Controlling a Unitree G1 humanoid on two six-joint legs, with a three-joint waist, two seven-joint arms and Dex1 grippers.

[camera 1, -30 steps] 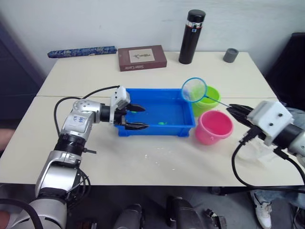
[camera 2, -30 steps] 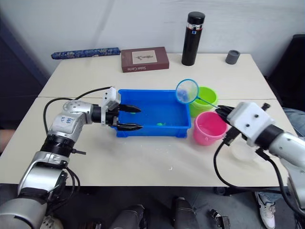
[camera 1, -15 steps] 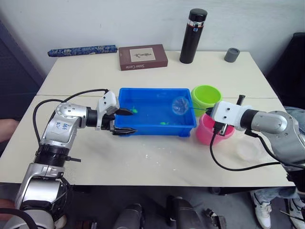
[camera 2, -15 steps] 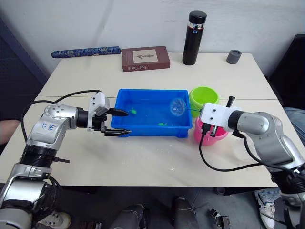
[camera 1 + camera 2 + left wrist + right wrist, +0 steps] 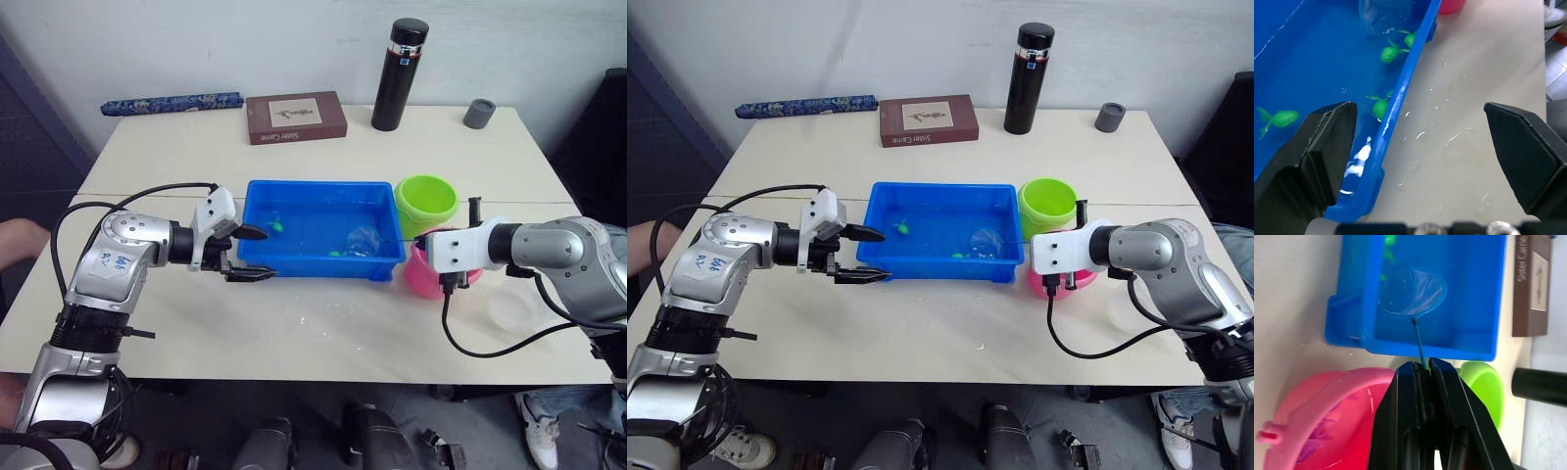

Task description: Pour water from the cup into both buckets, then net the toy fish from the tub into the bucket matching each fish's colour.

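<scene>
Right wrist view: my right gripper (image 5: 1421,369) pinches the net (image 5: 1411,291) stick, hoop low in the tub (image 5: 1484,298) at the frame's top. My left gripper (image 5: 247,255), fingers apart, straddles the tub's edge. Green fish (image 5: 1389,52) may slip past if I scoop fast.

Brightness: even and bright across the table (image 5: 323,343); the dark corners at both side edges stay dim.
Light source: seemingly overhead and diffuse, though no lamp shows.
Shadows: soft and short; a faint one lies under the near wall of the tub (image 5: 323,266), and a weak one beside the flask (image 5: 399,61) on the wall.
Glare: white glints sit on the water in the left wrist view, near the tub's corner; the flask's silver band shines.
Blur: the left gripper's fingers (image 5: 1317,147) look soft and out of focus up close; the green fish (image 5: 1391,51) are fairly crisp.
Distortion: slight bowing of the table edges toward the frame sides.
</scene>
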